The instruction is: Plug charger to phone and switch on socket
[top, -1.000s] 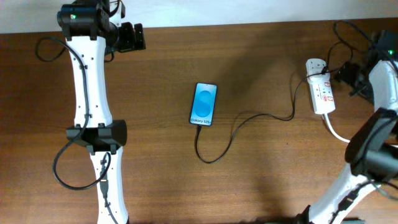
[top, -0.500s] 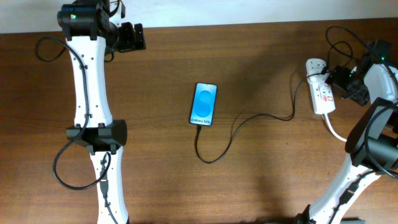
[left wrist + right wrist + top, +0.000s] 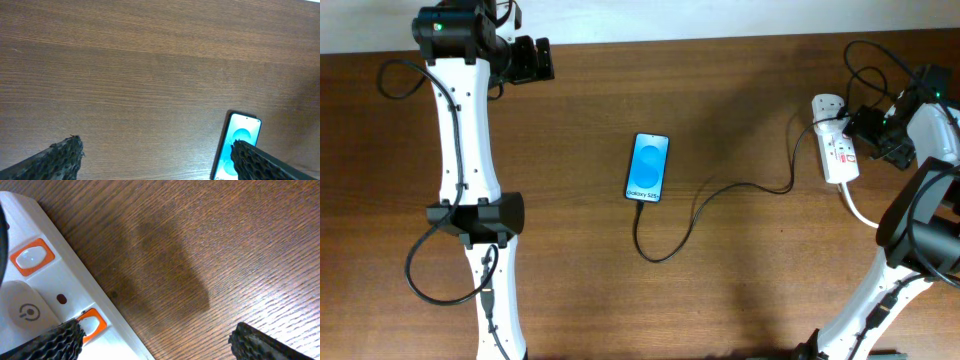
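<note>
Looking like the charger is plugged into the phone mid-table, so it's switch time. The right gripper, fingers spread wide, hovers beside the socket at the right and needs to press an orange switch. The left gripper, spread too, sits far left.

Even, bright lighting; all views sharp.
Soft, diffuse shadow on table beside socket, right wrist view.
</note>
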